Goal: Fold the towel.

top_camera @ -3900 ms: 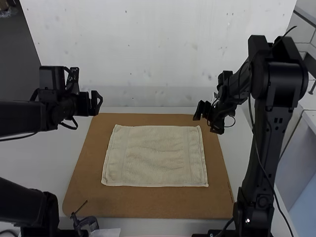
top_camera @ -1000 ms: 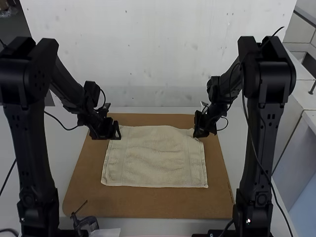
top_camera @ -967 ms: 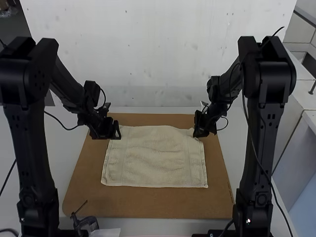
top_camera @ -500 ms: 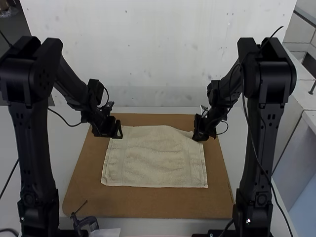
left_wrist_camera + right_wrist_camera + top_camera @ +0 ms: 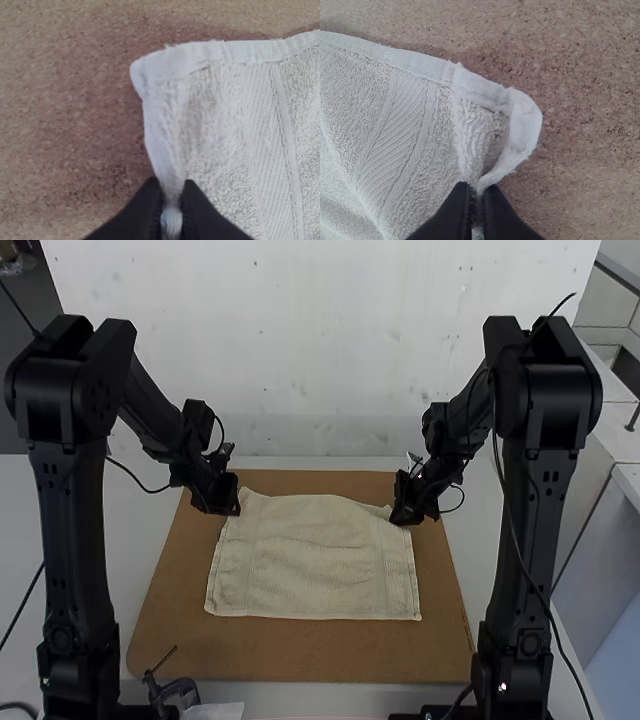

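The cream towel (image 5: 315, 560) lies spread and unfolded, its far edge slightly raised near both corners. At its far left corner is my left gripper (image 5: 236, 512); in the left wrist view the left gripper (image 5: 171, 200) is shut on the side hem of the towel (image 5: 220, 130), close to the corner. My right gripper (image 5: 400, 520) is at the far right corner. In the right wrist view, the right gripper (image 5: 476, 197) pinches the side edge of the towel (image 5: 415, 125) near that corner, where the cloth puckers.
A brown board (image 5: 300, 655) lies under the towel, with bare strips around it on the pale table (image 5: 150, 540). A small clamp (image 5: 175, 690) sits at the near left edge of the board, with a white sheet (image 5: 215, 710) beside it.
The left arm came in from the left to the towel's far left corner, which has now lifted a little. My right gripper moved down onto the far right corner and took hold.
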